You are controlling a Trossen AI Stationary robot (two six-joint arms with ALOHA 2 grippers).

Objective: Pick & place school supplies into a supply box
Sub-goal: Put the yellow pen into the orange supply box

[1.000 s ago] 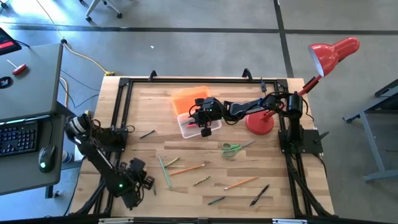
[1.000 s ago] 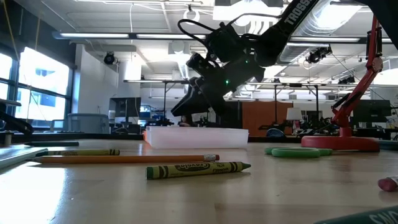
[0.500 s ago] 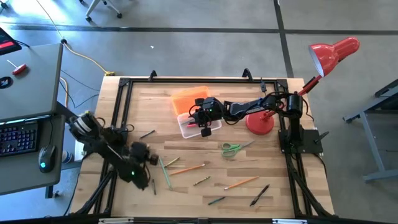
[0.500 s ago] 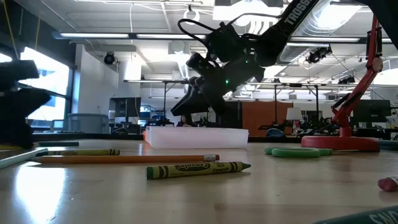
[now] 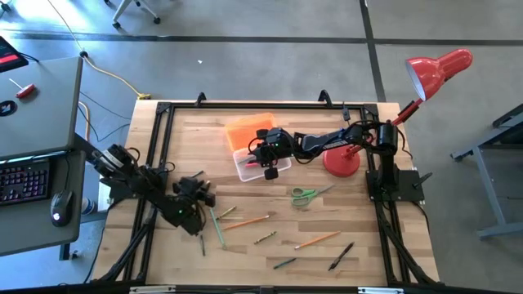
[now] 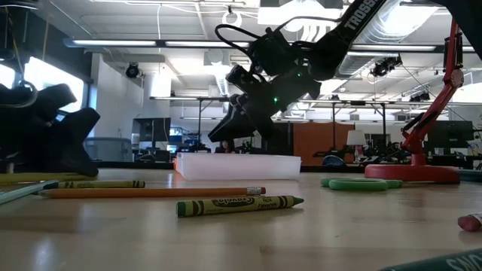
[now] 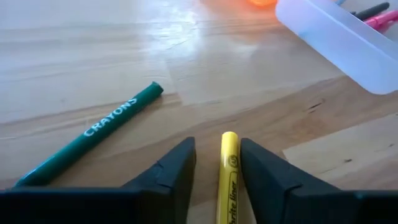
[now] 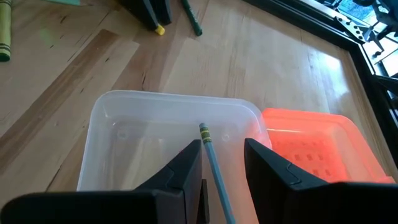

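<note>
Your left tool [image 7: 214, 163] sits low over the near-left part of the bench [image 5: 327, 208], its two fingers spread on either side of a yellow highlighter [image 7: 227, 177] without yet pinching it; the highlighter's long axis runs straight ahead between them, so closing should catch it across its width. Your right tool [image 8: 221, 163] hangs over the clear supply box [image 8: 130, 137] at the far middle, empty, its fingers part open above a thin pencil [image 8: 213, 163] that lies in it.
</note>
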